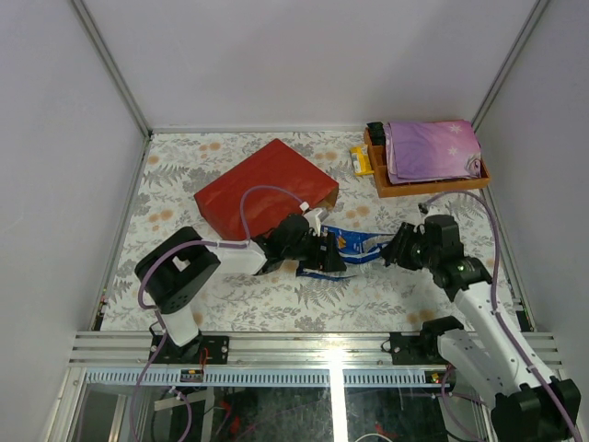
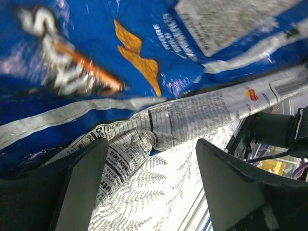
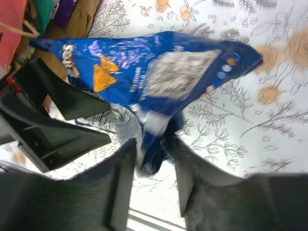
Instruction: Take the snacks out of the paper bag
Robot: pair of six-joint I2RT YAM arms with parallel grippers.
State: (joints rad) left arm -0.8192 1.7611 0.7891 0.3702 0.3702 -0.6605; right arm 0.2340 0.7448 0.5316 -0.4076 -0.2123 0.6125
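One blue snack pack [image 3: 159,72] between right fingers [image 3: 120,187], left fingers [image 2: 82,183] wide apart

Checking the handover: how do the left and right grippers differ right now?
The left gripper stands wide open, nothing pinched; the right gripper is partly open around the end of the blue pack. The left lies beside the red paper bag, the right nearer the wooden tray. Both point at that pack.

Diffuse overhead light is filling the top view evenly, casting soft shadows. Glare is streaking the glossy blue-and-white snack packet [image 2: 96,57], which is blurring in both wrist views.
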